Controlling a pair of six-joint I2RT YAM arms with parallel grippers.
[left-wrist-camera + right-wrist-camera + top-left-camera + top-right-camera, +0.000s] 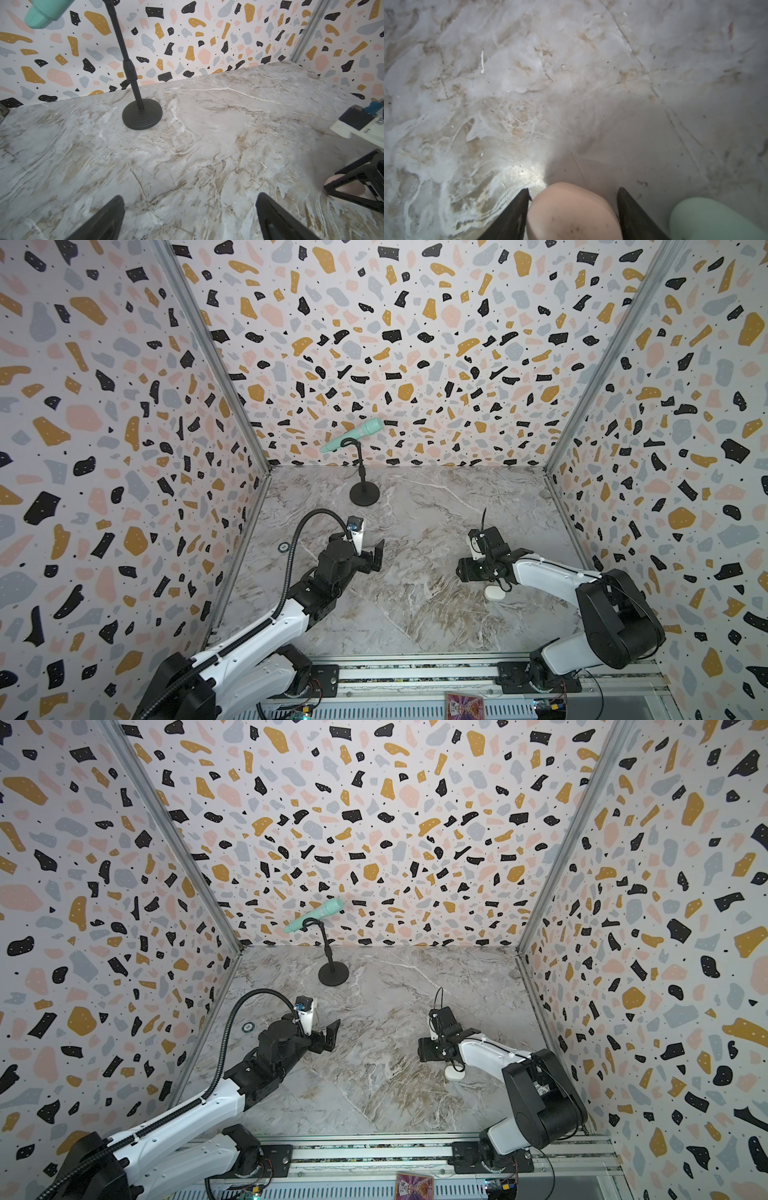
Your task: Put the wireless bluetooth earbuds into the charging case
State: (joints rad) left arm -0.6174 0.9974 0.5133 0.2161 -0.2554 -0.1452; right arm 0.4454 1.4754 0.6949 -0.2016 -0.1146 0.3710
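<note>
At 3 o'clock on the worktop (415, 614) the right end effector (573, 188) straddles the pink charging case (571, 214), jaws slack, no earbuds visible; I'd centre it before squeezing, clear of the mint case (712, 220), left end effector (190, 218) gaping empty.

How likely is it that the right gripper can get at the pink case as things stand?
Probably yes: the right gripper straddles the pink case, one finger each side, nothing over it; the mint case sits apart, outside the jaws.
</note>
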